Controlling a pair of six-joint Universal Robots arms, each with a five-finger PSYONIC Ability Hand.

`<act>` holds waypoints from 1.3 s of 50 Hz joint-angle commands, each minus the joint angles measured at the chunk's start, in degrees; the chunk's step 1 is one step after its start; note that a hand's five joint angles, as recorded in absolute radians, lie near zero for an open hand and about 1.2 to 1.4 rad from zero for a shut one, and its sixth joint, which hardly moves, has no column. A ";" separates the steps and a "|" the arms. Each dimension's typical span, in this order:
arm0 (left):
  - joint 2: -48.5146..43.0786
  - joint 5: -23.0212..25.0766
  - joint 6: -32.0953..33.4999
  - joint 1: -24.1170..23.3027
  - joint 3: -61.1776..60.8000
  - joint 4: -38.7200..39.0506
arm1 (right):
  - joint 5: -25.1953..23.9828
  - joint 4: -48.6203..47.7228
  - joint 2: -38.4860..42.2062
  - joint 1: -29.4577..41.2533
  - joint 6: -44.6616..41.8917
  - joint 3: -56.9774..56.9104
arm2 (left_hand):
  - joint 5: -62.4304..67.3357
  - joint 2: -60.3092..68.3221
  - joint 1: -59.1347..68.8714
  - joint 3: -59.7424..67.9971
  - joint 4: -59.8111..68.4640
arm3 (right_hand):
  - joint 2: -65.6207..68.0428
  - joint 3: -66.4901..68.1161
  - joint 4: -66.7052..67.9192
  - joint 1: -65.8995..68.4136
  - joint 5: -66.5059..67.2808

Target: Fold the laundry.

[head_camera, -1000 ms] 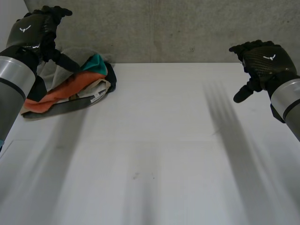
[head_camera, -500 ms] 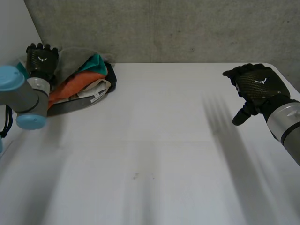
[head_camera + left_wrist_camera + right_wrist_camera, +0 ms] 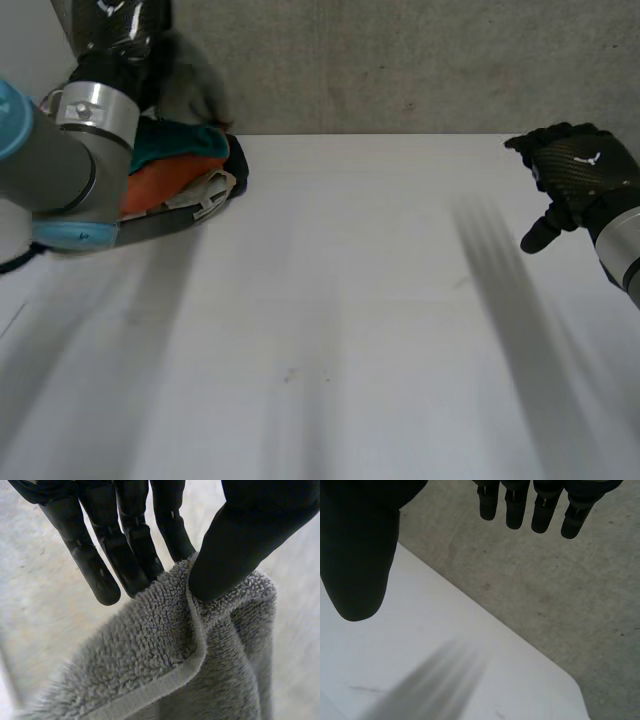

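A heap of laundry [image 3: 185, 165] in teal, orange, cream and black lies at the table's far left corner. My left hand [image 3: 120, 20] is raised above the heap and pinches the hemmed edge of a grey towel [image 3: 200, 670] between its thumb [image 3: 235, 545] and straight fingers [image 3: 135, 545]. The grey towel [image 3: 190, 85] hangs blurred beside the hand, against the wall. My right hand [image 3: 575, 170] hovers over the table's far right side, fingers [image 3: 535, 505] straight and spread with nothing between them and the thumb [image 3: 357, 555].
The white table [image 3: 340, 330] spreads out in front of the heap. A grey concrete wall [image 3: 400, 60] runs along its far edge. My left arm [image 3: 60, 170] crosses in front of the heap's left part.
My left hand went down onto the heap's left part, closed on the grey towel and has lifted it up. My right hand has drifted a little to the right.
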 commanded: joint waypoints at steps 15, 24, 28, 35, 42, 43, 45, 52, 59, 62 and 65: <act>-9.23 12.39 -18.54 -21.36 -5.80 -7.36 | -0.08 0.05 4.73 -0.55 -0.08 -1.46 | 15.93 11.53 14.33 11.94 11.40 | -2.04 -1.98 -1.85 -2.95 -2.61; -0.72 11.51 -10.13 -17.16 -9.56 -17.10 | -6.12 0.57 9.03 -0.37 -4.63 -5.67 | -38.37 -42.77 -39.97 -42.36 -42.90 | -2.04 -1.98 -1.85 -2.95 -2.61; 4.73 8.79 -4.85 -14.25 -13.86 -19.22 | -13.50 2.06 11.75 -0.02 -10.78 -9.09 | -40.40 -44.80 -42.00 -44.39 -44.93 | -2.04 -1.98 -1.85 -2.95 -2.61; 9.49 0.01 -2.46 -13.46 -21.95 -18.79 | -17.40 13.55 16.16 0.33 -20.81 -15.69 | -43.24 -47.64 -44.84 -47.23 -47.77 | -2.04 -1.98 -1.85 -2.95 -2.61; 7.83 -0.98 -2.37 -12.14 -22.85 -19.23 | -13.10 17.80 15.99 1.47 -17.58 -14.21 | -43.60 -48.00 -45.20 -47.58 -48.12 | -2.04 -1.98 -1.85 -2.95 -2.61; 6.52 -1.06 -2.28 -12.14 -22.59 -19.40 | -11.96 17.10 15.99 2.87 -15.40 -13.51 | -43.26 -47.66 -44.86 -47.25 -47.79 | -2.04 -1.98 -1.85 -2.95 -2.61; 5.63 -1.67 -1.76 -12.05 -22.49 -19.84 | -11.25 15.96 15.90 4.28 -14.15 -13.06 | -42.42 -46.82 -44.02 -46.41 -46.95 | -2.04 -1.98 -1.85 -2.95 -2.61; 4.84 -1.85 0.53 -10.73 -25.04 -20.11 | -10.81 11.73 17.04 6.22 -16.33 -14.81 | -39.05 -43.45 -40.65 -43.04 -43.58 | -2.04 -1.98 -1.85 -2.95 -2.61; 0.11 -1.85 2.81 -10.29 -23.82 -19.40 | -10.19 14.54 23.97 10.07 -16.96 -23.15 | -39.56 -43.96 -41.16 -43.55 -44.09 | -2.04 -1.98 -1.85 -2.95 -2.61; -2.19 -1.85 4.39 -9.24 -22.24 -19.40 | -10.28 14.55 26.44 11.93 -15.73 -25.80 | -39.73 -44.13 -41.33 -43.71 -44.25 | -2.04 -1.98 -1.85 -2.95 -2.61; -4.65 -1.85 7.29 -7.57 -19.51 -19.58 | -10.19 14.46 30.48 13.42 -11.78 -29.75 | -39.39 -43.79 -40.99 -43.38 -43.92 | -2.04 -1.98 -1.85 -2.95 -2.61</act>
